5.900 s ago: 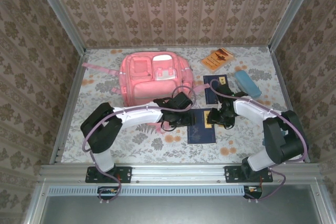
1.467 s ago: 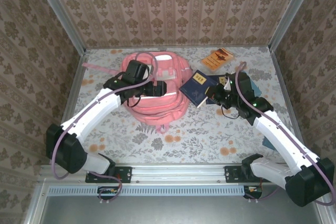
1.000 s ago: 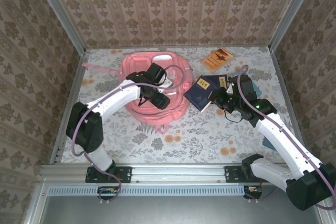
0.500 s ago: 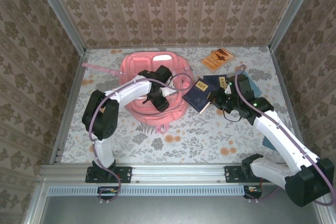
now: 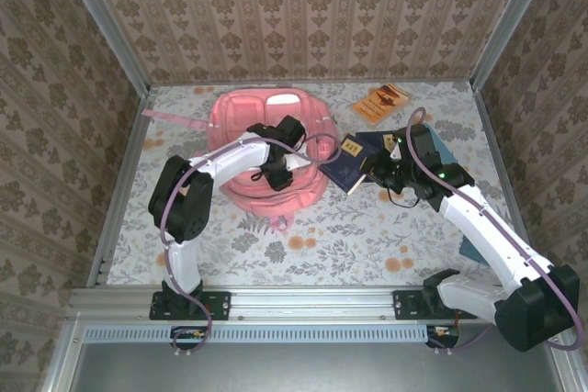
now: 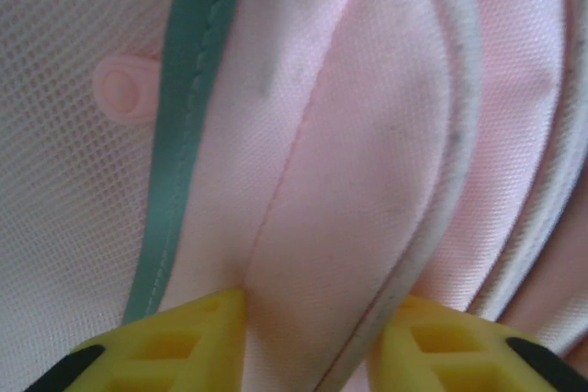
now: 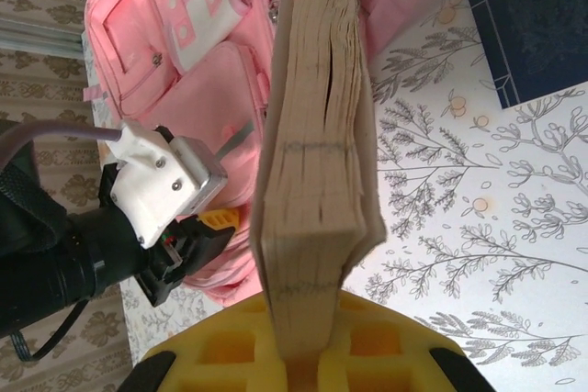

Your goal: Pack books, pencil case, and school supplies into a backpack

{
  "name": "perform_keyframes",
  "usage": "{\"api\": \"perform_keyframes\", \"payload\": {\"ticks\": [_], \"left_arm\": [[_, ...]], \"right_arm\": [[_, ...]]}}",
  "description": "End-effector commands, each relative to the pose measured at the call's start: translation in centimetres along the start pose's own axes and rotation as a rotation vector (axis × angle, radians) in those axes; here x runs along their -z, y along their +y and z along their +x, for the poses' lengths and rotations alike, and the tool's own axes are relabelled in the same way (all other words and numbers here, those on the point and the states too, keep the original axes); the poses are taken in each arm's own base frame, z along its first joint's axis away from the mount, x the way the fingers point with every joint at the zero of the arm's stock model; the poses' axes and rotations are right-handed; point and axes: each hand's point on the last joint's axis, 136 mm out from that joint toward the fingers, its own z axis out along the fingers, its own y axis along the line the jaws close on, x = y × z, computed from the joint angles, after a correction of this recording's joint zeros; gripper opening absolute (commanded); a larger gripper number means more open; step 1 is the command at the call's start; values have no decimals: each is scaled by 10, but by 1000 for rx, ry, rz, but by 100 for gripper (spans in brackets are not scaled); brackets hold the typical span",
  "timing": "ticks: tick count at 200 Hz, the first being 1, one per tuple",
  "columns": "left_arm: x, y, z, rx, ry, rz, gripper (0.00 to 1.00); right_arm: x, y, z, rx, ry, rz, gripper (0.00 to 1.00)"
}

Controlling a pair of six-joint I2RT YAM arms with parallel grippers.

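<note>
Leftmost, we see the pink backpack (image 5: 241, 130) lying on the bench (image 5: 239, 245), toward its far side. Our left fingers (image 6: 175, 341) are closing around a fold of its pink fabric, close to a teal trim strip (image 6: 188, 89). Just right of the pack, a navy book (image 5: 336, 164) hangs tilted above the bench, its left corner close to the backpack's edge. Our right fingers (image 7: 216, 351) are clamped on it, with the page edges facing the wrist camera. Behind it a second navy book (image 5: 372, 140) lies flat, and the orange booklet (image 5: 380, 103) sits farther back. Rightmost, the light blue pencil case (image 5: 438, 146) peeks out from behind the right arm.
</note>
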Motion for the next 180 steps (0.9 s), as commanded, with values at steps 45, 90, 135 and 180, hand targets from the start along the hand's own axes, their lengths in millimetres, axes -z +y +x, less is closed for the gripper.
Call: {"api": "perform_keyframes", "payload": {"ticks": [45,90,135,180], "left_arm": [[84,39,-52,13,-269,-177,12],[165,81,-90,98,-529,-519,8],[222,94,-114,199,-686,-653,9],[226,95,-124,251,-662,-684,7]], "right_arm": [[40,-2,-12,68,-112,28,7],[54,15,-3,138,-127,-114,7],[47,44,18,135,-13,-319,8],[17,42,24,0,54,-368,8]]}}
